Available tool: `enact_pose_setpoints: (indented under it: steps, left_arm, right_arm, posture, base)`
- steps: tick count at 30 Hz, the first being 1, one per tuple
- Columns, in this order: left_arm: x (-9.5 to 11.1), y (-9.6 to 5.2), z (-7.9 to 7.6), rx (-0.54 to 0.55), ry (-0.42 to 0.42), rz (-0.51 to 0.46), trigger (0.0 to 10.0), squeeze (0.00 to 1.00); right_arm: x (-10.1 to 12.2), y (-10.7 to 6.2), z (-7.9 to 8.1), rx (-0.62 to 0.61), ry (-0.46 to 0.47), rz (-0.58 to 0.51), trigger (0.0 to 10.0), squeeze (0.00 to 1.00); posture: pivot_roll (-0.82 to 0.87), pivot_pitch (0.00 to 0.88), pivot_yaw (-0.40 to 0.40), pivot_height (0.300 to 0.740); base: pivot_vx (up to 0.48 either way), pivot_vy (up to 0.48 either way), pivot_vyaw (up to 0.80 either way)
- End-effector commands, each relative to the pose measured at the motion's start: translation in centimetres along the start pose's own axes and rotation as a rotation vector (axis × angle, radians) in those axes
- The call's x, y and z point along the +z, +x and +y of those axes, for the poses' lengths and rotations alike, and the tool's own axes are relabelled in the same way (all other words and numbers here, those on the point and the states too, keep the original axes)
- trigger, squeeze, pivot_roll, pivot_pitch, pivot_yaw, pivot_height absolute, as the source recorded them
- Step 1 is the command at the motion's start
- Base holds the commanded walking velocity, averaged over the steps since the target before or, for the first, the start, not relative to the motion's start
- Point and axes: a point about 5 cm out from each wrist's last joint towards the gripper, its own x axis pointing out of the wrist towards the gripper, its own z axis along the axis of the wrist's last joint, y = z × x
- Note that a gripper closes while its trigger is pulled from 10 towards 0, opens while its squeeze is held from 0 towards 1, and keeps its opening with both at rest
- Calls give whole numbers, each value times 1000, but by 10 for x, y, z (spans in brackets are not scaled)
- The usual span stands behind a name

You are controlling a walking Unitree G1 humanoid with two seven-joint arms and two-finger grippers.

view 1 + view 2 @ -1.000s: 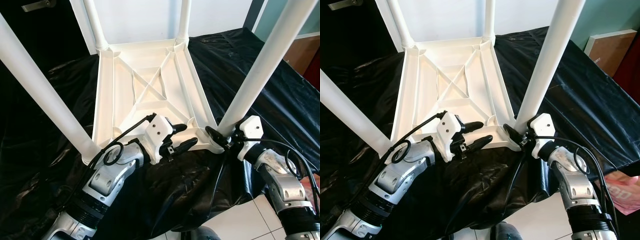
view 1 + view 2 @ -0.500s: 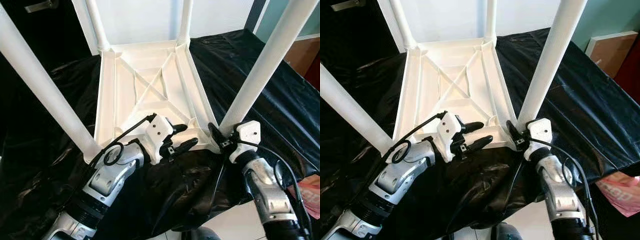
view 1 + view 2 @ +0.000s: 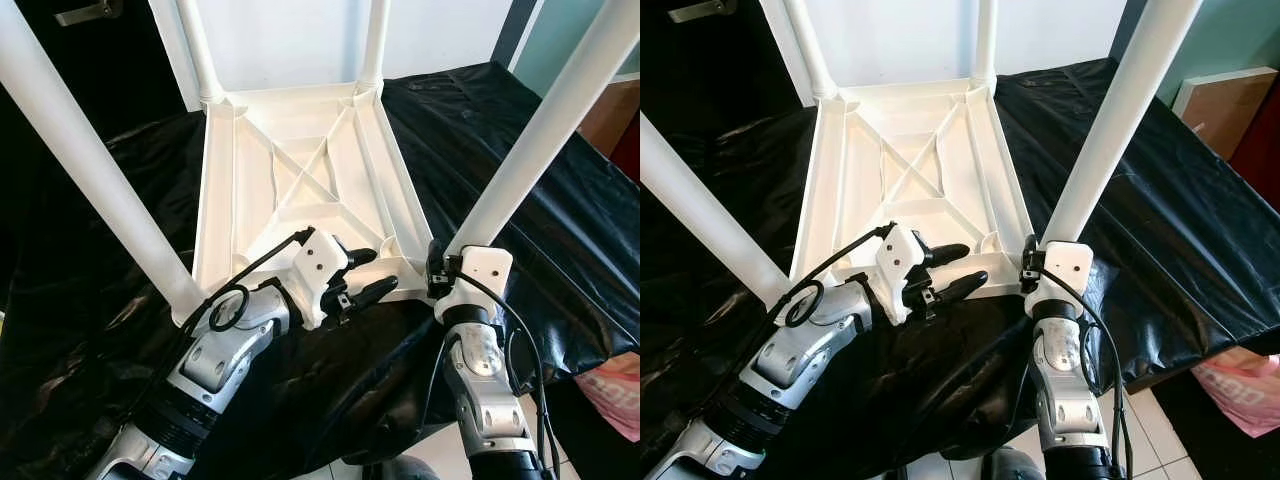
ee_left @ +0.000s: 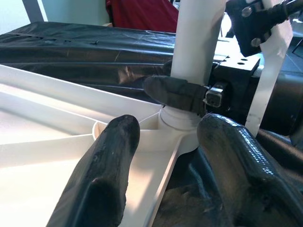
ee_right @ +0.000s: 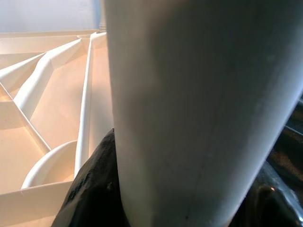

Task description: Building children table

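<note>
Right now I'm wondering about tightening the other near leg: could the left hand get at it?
Probably yes. The left hand rests open at the upturned table's near rim, and the rim runs between it and that leg.

My right arm (image 3: 482, 370) swings in from the outer side until it stands nearly straight up beneath the near right table leg (image 3: 540, 130), where a second ago it reached in slantwise from the right. My right gripper (image 3: 440, 268) turns with it, its white wrist block now square below the leg's base and its fingers (image 4: 175, 92) wrapped around the leg just above the socket.
</note>
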Motion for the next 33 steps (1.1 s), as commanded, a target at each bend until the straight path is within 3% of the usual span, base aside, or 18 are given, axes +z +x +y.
enact_pose_setpoints:
  steps: [1,13,14,17,18,25,29,30,31,33]
  left_arm:
    - [-1,0,-9,-116,-7,1,10000,0]
    - [-2,-1,-9,-107,-8,2,10000,0]
    - [-3,-1,-9,-104,-7,0,10000,0]
    - [-3,-1,-9,-102,-7,-1,10000,0]
    - [-3,-1,-10,-99,-7,-2,10000,0]
    - [-3,0,-11,-96,-7,-7,10000,0]
    - [-2,1,-11,-94,-6,-9,10000,0]
    - [-2,1,-10,-94,-5,-9,10000,0]
    - [-2,1,-10,-95,-3,-9,10000,0]
    - [-2,1,-9,-96,-2,-8,10000,0]
  right_arm:
    - [-22,-5,-4,-16,-15,118,10000,0]
    - [-12,-5,-2,36,-18,62,10000,0]
    - [-12,-4,-1,46,-15,62,10000,867]
    - [-12,-4,-1,53,-13,63,10000,867]
    - [-11,-3,0,66,-8,57,10000,1000]
    - [-5,-3,-4,119,6,17,10000,1000]
    - [-1,-6,-10,226,24,-8,10000,1000]
    - [0,-7,-14,297,19,-16,10000,616]
    - [2,-7,-20,386,10,-21,10000,0]
    - [3,-7,-23,442,3,-22,10000,0]
  posture:
    - [-32,123,-3,740]
    - [-24,124,-22,740]
    - [-23,119,-32,740]
    - [-23,118,-33,740]
    - [-23,115,-36,740]
    - [-22,107,-39,740]
    - [-23,103,-37,740]
    - [-27,100,-34,740]
    - [-33,96,-28,740]
    - [-33,96,-28,740]
  base:
    - [0,0,0]
    - [0,0,0]
    - [0,0,0]
    - [0,0,0]
    - [0,0,0]
    - [0,0,0]
    - [0,0,0]
    - [0,0,0]
    - [0,0,0]
    - [0,0,0]
